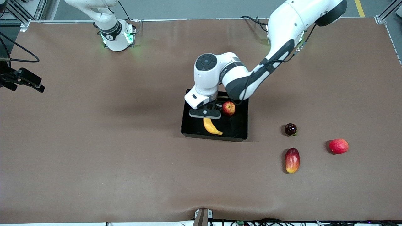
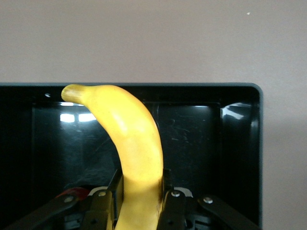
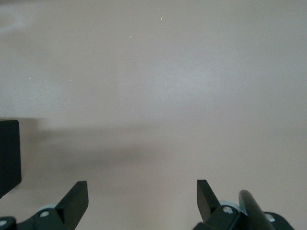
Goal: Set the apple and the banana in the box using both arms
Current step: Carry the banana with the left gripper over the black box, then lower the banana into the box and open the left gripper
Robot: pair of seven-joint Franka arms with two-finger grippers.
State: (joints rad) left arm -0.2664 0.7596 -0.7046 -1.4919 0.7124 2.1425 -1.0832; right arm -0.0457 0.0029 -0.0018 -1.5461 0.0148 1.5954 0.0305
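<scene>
With our left gripper [image 1: 205, 116] clamped on the banana [image 1: 212, 126] above the box [image 1: 240, 135] mid-table beside the apple [image 1: 228, 108], we should lower before releasing, while our right gripper [image 3: 142, 199] waits wide open over the tabletop's right-arm edge.

Both arms are glossy white with rounded joints. The left arm [image 1: 251, 78] has dark grey bands, a black round cap and a thin black cable. The right arm's base [image 1: 117, 36] shows green lights. Each black end effector has silver screws.
</scene>
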